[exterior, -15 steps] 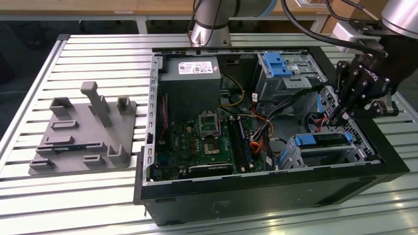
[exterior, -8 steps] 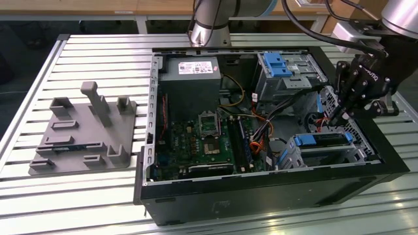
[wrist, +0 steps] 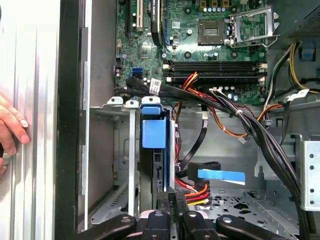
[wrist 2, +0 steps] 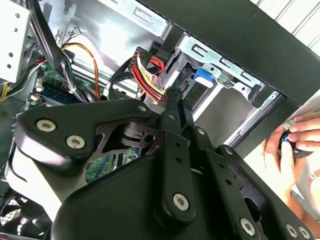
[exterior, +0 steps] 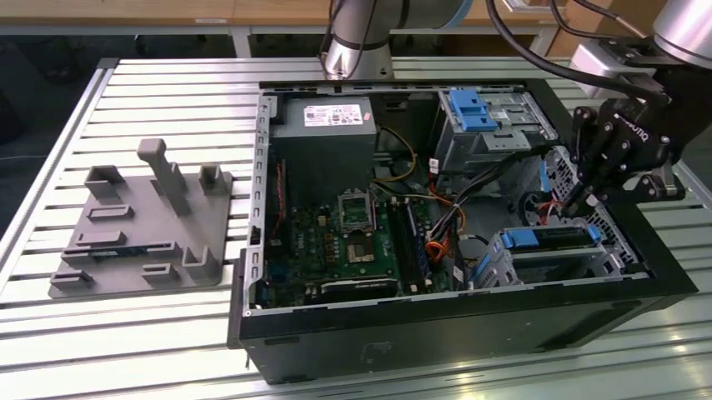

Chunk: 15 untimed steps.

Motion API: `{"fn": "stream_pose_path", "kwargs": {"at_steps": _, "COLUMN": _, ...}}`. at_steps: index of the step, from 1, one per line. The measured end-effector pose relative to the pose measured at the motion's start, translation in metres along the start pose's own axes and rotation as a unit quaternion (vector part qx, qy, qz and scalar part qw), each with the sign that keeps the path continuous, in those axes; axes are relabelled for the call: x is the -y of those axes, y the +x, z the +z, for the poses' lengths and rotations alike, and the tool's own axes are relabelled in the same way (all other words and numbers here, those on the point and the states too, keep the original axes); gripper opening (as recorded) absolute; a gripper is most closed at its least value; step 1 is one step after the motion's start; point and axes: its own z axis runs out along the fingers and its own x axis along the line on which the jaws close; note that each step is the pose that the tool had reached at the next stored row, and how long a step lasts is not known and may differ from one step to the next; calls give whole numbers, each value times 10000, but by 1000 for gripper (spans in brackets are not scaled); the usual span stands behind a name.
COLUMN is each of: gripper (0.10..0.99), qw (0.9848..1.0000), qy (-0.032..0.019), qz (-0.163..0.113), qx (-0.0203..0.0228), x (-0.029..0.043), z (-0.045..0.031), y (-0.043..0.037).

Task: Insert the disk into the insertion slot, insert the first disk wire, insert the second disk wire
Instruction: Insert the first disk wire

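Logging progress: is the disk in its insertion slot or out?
In: the disk sits inside the insertion slot, its blue carrier between the cage walls.

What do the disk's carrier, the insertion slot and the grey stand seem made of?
Disk carrier: bright blue plastic, smooth, moulded look. Insertion slot: bare sheet metal, silvery, perforated, folded edges. Grey stand: matte grey, probably plastic; could be painted.

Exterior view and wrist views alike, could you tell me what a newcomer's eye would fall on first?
The open computer case, its green motherboard bared. At the exterior view's right the black gripper reaches into it, close by the disk, whose blue carrier sits in the insertion slot. A person's hand lies beside the case in the first wrist view.
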Motion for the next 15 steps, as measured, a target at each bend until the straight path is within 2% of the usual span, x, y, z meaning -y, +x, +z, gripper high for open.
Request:
{"fn": "stream_pose_path", "kwargs": {"at_steps": 2, "gripper": 165, "qw": 10000, "qy": -1, "qz": 13, "qx": 25, "x": 1, "z": 12, "y": 22}}
{"fn": "stream_pose_path", "kwargs": {"at_steps": 5, "gripper": 165, "qw": 9999, "qy": -3, "qz": 15, "qx": 114, "x": 7, "z": 27, "y": 50}}
{"fn": "stream_pose_path", "kwargs": {"at_steps": 6, "gripper": 165, "qw": 9999, "qy": -3, "qz": 16, "qx": 133, "x": 9, "z": 32, "y": 60}}
{"fn": "stream_pose_path", "kwargs": {"at_steps": 9, "gripper": 165, "qw": 9999, "qy": -3, "qz": 17, "qx": 156, "x": 28, "z": 43, "y": 84}}
{"fn": "stream_pose_path", "kwargs": {"at_steps": 15, "gripper": 165, "qw": 9999, "qy": -3, "qz": 17, "qx": 159, "x": 31, "z": 52, "y": 90}}
